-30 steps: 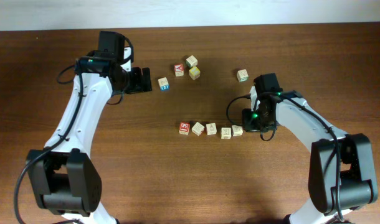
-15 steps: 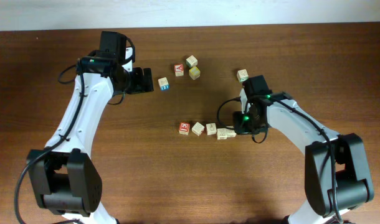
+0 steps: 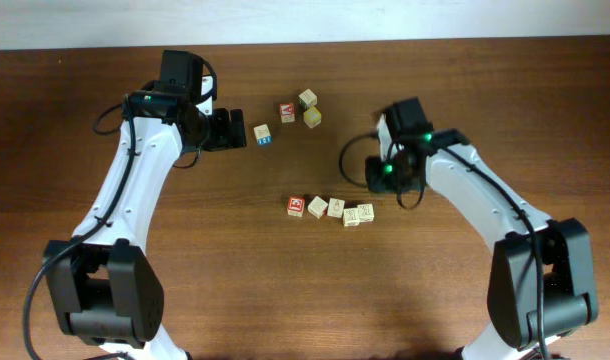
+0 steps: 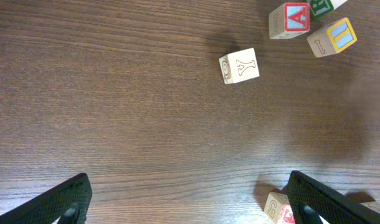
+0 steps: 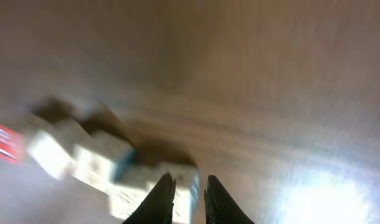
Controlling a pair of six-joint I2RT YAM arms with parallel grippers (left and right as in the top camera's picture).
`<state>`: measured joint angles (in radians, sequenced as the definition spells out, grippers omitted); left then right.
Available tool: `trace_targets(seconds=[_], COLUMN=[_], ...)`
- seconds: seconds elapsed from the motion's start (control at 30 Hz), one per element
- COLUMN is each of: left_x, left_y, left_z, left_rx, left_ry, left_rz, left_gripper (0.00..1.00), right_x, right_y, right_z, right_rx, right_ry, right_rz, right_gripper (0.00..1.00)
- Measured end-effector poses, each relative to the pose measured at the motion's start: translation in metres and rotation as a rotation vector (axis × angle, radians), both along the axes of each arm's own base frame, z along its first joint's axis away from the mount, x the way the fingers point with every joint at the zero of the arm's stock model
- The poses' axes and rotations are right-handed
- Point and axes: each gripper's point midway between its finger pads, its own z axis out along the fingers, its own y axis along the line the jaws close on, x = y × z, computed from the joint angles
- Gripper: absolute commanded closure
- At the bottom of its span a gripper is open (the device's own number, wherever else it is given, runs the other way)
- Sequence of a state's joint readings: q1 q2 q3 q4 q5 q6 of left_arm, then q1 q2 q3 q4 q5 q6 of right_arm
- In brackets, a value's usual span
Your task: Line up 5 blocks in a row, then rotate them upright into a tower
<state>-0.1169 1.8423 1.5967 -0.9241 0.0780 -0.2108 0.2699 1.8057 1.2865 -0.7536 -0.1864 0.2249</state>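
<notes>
Loosely lined blocks (image 3: 336, 207), pale wood, one red-framed

My five blocks (image 3: 336, 207) lie close together in a ragged line on the brown table (image 3: 235, 270). The red-framed block (image 3: 296, 206) is at the line's left end, and the two at its right end sit slightly nearer me. My right gripper (image 3: 375, 178) is beyond the line's right end and clear of it, with a green light on its wrist. Three loose cubes (image 3: 307, 108) cluster beyond the line's left half. My left gripper (image 3: 232, 130) is farther left of that line, just beside a lone blue-marked cube (image 3: 262, 134).
</notes>
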Motion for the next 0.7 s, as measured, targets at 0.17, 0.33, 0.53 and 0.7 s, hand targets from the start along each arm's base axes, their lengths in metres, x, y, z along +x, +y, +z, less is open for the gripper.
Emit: trace_targets(seconds=[0.17, 0.33, 0.53, 0.7], left_x=[0.0, 0.0, 0.0, 0.0], left_y=[0.0, 0.0, 0.0, 0.0], left_z=[0.0, 0.0, 0.0, 0.0], left_rx=[0.0, 0.0, 0.0, 0.0], left_ry=[0.0, 0.0, 0.0, 0.0], left_rz=[0.0, 0.0, 0.0, 0.0], left_gripper=[0.01, 0.01, 0.01, 0.01], right_x=[0.024, 0.027, 0.016, 0.012], right_y=[0.02, 0.046, 0.074, 0.079], right_z=[0.018, 0.01, -0.025, -0.035], right_rx=[0.06, 0.106, 0.093, 0.072], right_ry=[-0.088, -0.079, -0.012, 0.004], right_rz=[-0.059, -0.115, -0.098, -0.102], right_gripper=[0.88, 0.89, 0.96, 0.96])
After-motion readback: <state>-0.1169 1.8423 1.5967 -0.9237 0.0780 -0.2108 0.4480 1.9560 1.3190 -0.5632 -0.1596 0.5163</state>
